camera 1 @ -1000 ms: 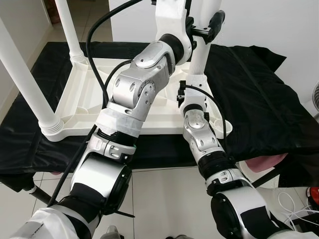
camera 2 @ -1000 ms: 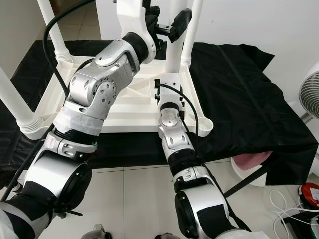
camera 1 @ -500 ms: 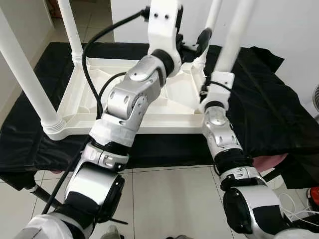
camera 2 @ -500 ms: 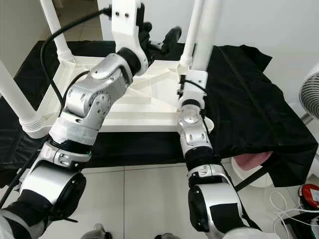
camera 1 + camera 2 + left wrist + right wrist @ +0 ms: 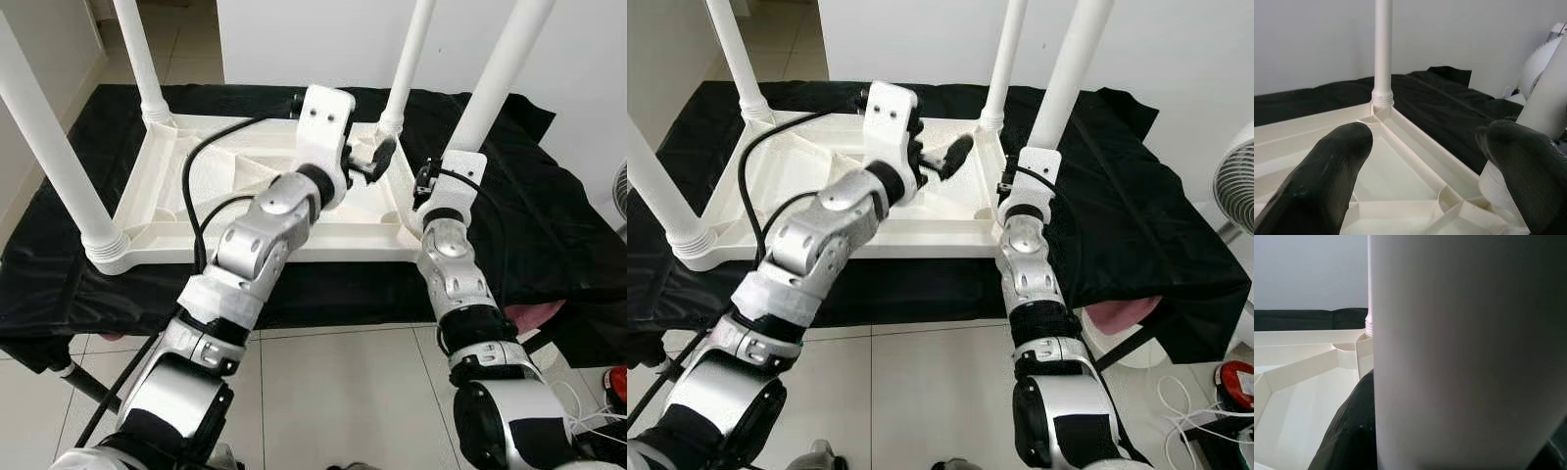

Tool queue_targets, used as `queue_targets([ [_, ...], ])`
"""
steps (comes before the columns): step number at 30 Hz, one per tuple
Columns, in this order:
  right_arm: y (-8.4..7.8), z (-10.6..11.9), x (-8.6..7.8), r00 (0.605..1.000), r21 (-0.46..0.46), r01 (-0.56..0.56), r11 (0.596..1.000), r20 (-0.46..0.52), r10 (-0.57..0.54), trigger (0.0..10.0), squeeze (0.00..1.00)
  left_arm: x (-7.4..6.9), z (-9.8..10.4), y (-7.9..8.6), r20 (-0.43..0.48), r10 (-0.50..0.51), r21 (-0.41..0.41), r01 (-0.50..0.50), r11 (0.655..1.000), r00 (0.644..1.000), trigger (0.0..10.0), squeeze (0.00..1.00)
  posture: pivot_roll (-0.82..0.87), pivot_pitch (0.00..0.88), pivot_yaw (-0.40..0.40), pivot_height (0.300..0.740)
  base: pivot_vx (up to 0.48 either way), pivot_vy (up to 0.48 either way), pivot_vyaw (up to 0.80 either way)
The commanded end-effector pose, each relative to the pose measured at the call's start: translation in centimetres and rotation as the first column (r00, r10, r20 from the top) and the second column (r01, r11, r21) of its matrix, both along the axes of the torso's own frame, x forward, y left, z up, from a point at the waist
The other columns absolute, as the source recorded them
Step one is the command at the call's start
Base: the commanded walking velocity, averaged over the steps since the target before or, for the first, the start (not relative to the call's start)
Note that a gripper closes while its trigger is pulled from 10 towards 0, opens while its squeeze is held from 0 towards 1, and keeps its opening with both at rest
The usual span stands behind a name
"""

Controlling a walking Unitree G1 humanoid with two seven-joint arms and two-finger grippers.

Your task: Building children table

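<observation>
Over the upturned table, the left gripper hovers with fingers spread; the right gripper pinches the near-right leg.

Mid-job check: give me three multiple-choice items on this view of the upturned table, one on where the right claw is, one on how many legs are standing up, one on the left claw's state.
1. Where is the right claw?
A. At the near right table leg
B. On the black cloth
C. At the far left leg

2. How many white legs stand up from the tabletop?
A. Two
B. Three
C. Four

3. What state is the left claw in?
A. Shut on a leg
B. Open, holding nothing
C. Shut on the cloth

Answers: 1 A, the right arm ends at that leg and the white leg sits close before its wrist camera. 2 C, one leg rises at each corner in the head views. 3 B, the left wrist view shows its fingers spread apart over the tabletop's ribbed underside.
</observation>
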State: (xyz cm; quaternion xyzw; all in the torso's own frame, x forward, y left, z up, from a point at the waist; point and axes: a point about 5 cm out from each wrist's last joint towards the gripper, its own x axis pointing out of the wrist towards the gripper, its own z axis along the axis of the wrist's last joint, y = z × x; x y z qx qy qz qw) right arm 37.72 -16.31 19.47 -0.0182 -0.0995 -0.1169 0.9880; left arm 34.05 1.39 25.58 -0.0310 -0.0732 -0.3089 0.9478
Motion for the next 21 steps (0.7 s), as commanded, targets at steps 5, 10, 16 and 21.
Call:
queue_targets([
  [5, -0.2, 0.4, -0.1, 1.0, -0.005, 0.001, 1.0, 0.028, -0.001, 10.0, 0.0, -0.6, 0.1, -0.9, 0.033, -0.158, 0.041, 0.156, 0.987, 0.987, 10.0, 0.0, 0.03, 0.0, -0.046, 0.74, 0.0, 0.0, 0.0],
  [10, -0.5, 1.1, -1.5, 0.987, -0.033, -0.088, 0.996, 0.134, 0.092, 10.0, 0.0, -0.4, -4.3, -0.2, -0.025, -0.136, 0.156, 0.138, 0.978, 0.99, 10.0, 0.0, 0.02, 0.021, -0.037, 0.74, 0.0, 0.0, 0.0],
  [16, 0.4, 0.5, -2.7, 0.965, -0.062, -0.187, 0.98, 0.176, 0.196, 10.0, 0.0, -0.4, -5.9, 0.8, -0.044, -0.091, 0.179, 0.098, 0.979, 0.995, 10.0, 0.0, 0.01, 0.025, -0.03, 0.74, 0.0, 0.0, 0.0],
  [21, 1.2, -0.6, -4.0, 0.948, -0.069, -0.252, 0.965, 0.184, 0.26, 10.0, 0.0, -0.4, -6.1, 2.3, 0.004, -0.017, 0.147, 0.016, 0.989, 1.0, 10.0, 0.0, 0.01, 0.027, -0.032, 0.74, 0.0, 0.0, 0.0],
])
